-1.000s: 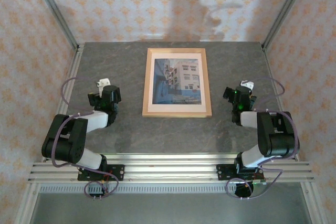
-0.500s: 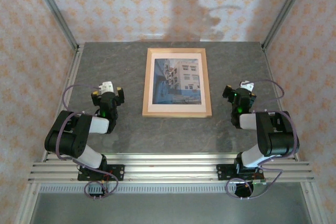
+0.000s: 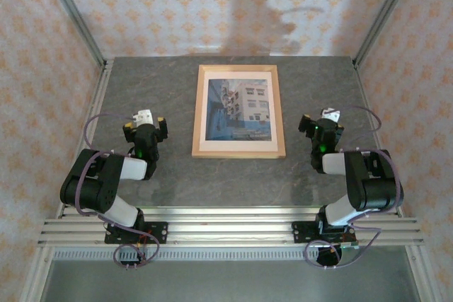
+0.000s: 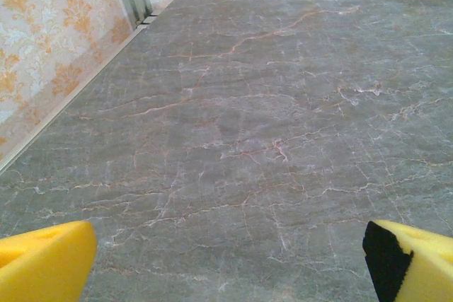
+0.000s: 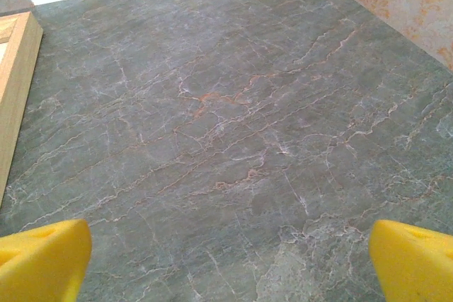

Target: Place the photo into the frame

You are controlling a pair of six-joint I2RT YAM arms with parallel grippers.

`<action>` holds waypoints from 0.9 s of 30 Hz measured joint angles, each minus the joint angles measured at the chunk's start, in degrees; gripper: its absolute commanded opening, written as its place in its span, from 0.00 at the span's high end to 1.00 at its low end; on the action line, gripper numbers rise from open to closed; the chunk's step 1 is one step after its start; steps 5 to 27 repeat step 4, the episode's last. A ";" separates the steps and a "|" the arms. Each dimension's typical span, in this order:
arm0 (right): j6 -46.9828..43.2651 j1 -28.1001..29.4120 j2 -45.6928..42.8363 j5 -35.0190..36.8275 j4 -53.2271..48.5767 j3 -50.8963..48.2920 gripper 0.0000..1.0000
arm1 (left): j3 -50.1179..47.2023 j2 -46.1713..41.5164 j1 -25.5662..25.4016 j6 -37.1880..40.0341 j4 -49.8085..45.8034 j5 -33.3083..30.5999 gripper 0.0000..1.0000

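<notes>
The photo [image 3: 239,109] is lying inside the frame [image 3: 239,152]; left claw [image 3: 146,124] and right claw [image 3: 321,124] are hanging released, empty, either side. I'd be steering them clear, nudging nothing.

Top view: high, looking down. Wrist views: low, close, facing forward; all share table [image 3: 233,182].

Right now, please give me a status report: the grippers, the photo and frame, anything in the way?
Left gripper and right gripper open, holding nothing. Photo lies inside frame, flat on table between them. Nothing in the way.
</notes>
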 measured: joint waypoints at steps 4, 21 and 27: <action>-0.24 0.00 0.00 -0.17 0.00 0.11 0.00 | 0.02 0.00 0.00 0.02 0.22 0.00 0.00; -0.24 0.00 0.00 -0.17 0.00 0.11 0.00 | 0.02 0.00 0.00 0.02 0.22 0.00 0.00; -0.24 0.00 0.00 -0.17 0.00 0.11 0.00 | 0.02 0.00 0.00 0.02 0.22 0.00 0.00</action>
